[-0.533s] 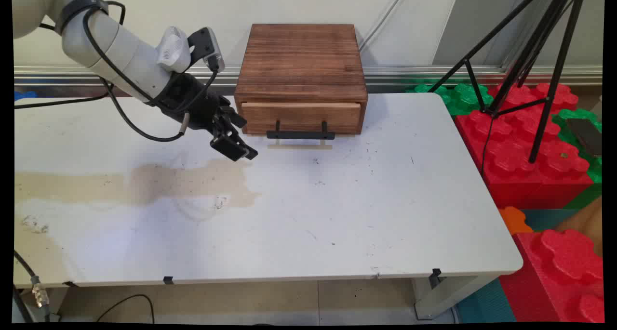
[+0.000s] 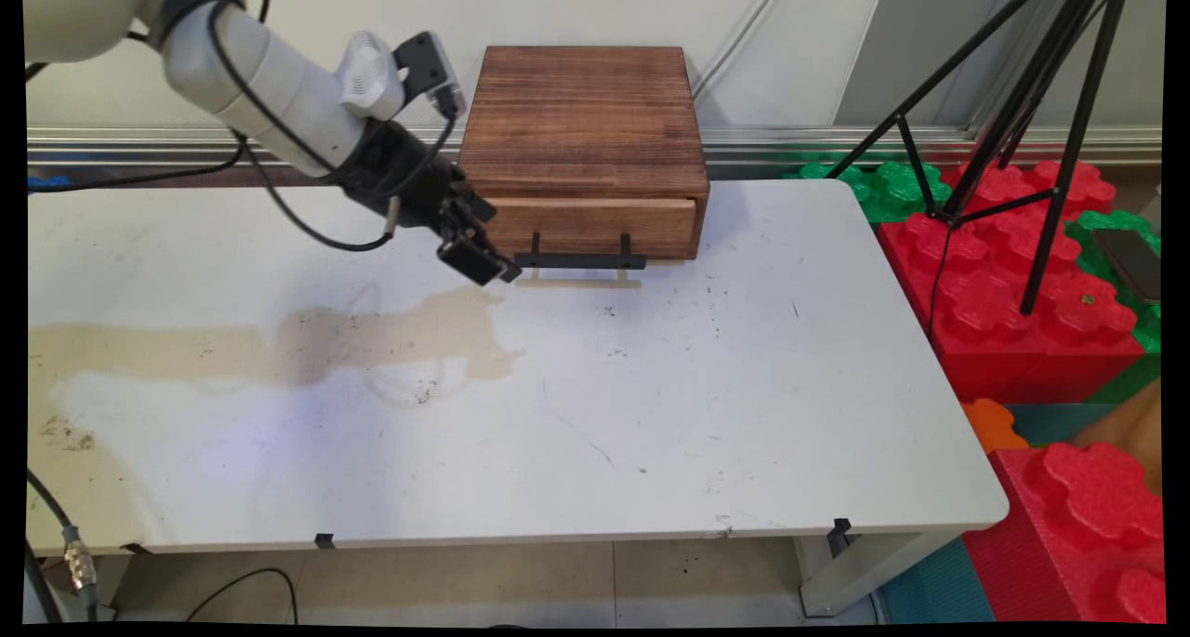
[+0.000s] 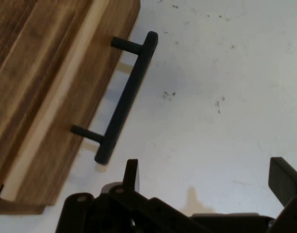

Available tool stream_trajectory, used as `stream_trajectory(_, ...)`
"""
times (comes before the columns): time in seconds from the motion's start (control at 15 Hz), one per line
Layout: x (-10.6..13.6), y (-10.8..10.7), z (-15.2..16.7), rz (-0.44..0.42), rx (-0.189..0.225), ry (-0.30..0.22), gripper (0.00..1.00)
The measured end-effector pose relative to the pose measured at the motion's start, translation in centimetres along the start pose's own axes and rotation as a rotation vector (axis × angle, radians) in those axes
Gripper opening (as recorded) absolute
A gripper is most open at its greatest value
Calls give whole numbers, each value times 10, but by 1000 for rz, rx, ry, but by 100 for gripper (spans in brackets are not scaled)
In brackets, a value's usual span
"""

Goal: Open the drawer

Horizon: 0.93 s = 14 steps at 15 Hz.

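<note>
A dark wooden box [image 2: 581, 121] stands at the table's far edge, with a lighter drawer front [image 2: 595, 223] and a black bar handle [image 2: 578, 261]. My gripper [image 2: 481, 262] hovers just left of the handle's left end, close to the drawer's lower left corner, open and holding nothing. In the hand view the handle [image 3: 126, 97] runs diagonally above the left finger [image 3: 131, 174], with the drawer front [image 3: 66, 107] at the left. The gripper [image 3: 206, 179] frames bare white table.
The arm's tan shadow [image 2: 372, 339] stretches across the white table [image 2: 744, 414] left of centre. A black tripod [image 2: 1013, 107] and red and green foam blocks [image 2: 1023, 302] stand off the table's right side. Cables hang at the lower left.
The gripper has moved to the right and toward the drawer, from a little farther left to the handle's left end. It is still open.
</note>
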Motion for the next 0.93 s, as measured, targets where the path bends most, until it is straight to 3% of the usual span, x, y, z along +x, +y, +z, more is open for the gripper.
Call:
stream_trajectory(0.4,25,-9,34,30,54,-36,100)
stream_trajectory(0.93,53,-10,95,91,77,-91,100)
